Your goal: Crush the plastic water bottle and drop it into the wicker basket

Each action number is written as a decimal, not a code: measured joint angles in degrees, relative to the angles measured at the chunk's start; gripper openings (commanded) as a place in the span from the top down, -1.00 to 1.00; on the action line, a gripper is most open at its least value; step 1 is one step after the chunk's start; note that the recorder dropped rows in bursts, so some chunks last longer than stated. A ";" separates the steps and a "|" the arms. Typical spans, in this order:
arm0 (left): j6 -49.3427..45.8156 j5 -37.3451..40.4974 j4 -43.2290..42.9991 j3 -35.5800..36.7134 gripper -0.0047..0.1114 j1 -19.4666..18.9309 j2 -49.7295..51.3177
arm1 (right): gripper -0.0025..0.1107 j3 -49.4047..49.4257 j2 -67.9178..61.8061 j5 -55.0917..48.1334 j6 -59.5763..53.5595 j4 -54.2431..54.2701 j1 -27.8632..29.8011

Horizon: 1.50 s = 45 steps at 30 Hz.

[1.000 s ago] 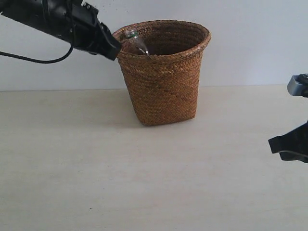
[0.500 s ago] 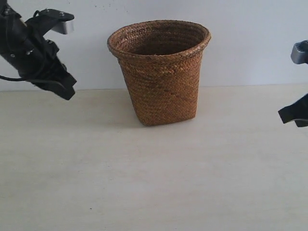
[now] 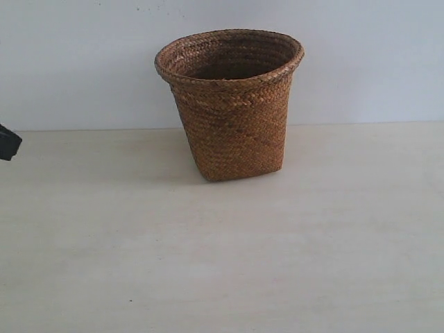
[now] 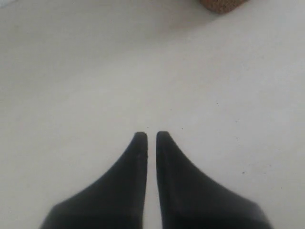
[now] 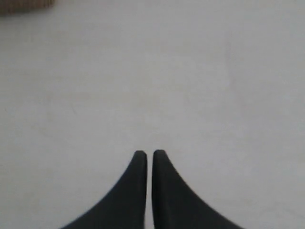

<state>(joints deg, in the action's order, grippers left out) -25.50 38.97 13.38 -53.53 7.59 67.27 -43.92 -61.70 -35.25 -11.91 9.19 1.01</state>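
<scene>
The brown wicker basket (image 3: 232, 104) stands upright at the back middle of the table, its flared braided rim on top. The plastic water bottle shows in no view; the basket's inside is hidden below the rim. A corner of the basket's base (image 4: 220, 5) peeks into the left wrist view, and a sliver of the basket (image 5: 24, 5) shows in the right wrist view. My left gripper (image 4: 151, 136) hangs over bare table, shut with nothing between its fingers; a bit of the left arm (image 3: 7, 142) shows at the exterior view's left edge. My right gripper (image 5: 149, 154) is likewise shut and empty, out of the exterior view.
The pale wooden table (image 3: 222, 257) spreads in front of the basket. A plain white wall (image 3: 374, 62) rises behind it.
The left arm drew back from the basket's rim, down and off to the left edge, without the bottle. The right arm withdrew out of the exterior view.
</scene>
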 measured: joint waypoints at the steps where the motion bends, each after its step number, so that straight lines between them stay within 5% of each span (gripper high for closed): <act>1: 0.00 -1.98 0.11 2.41 0.84 -0.13 -2.17 | 0.96 1.89 2.48 2.40 0.00 1.22 0.00; 6: 0.00 -13.14 2.48 15.31 0.84 -0.13 -19.72 | 0.96 9.41 20.33 13.02 0.00 3.31 0.10; 17: 0.34 -23.29 4.52 30.48 0.84 -0.13 -45.23 | 0.96 20.92 39.88 23.36 -1.41 3.78 -2.68; 28: 1.72 -24.47 4.62 35.95 0.84 -0.13 -64.66 | 0.96 23.69 55.70 20.16 -1.53 4.88 -8.27; 45: 5.16 -30.37 9.15 45.06 0.84 -0.13 -67.09 | 0.96 33.73 53.58 35.81 -1.74 6.24 -8.95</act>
<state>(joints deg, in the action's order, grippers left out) -20.34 8.60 22.53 -8.48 7.46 0.18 -10.20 -8.12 0.56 -13.65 15.43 -7.94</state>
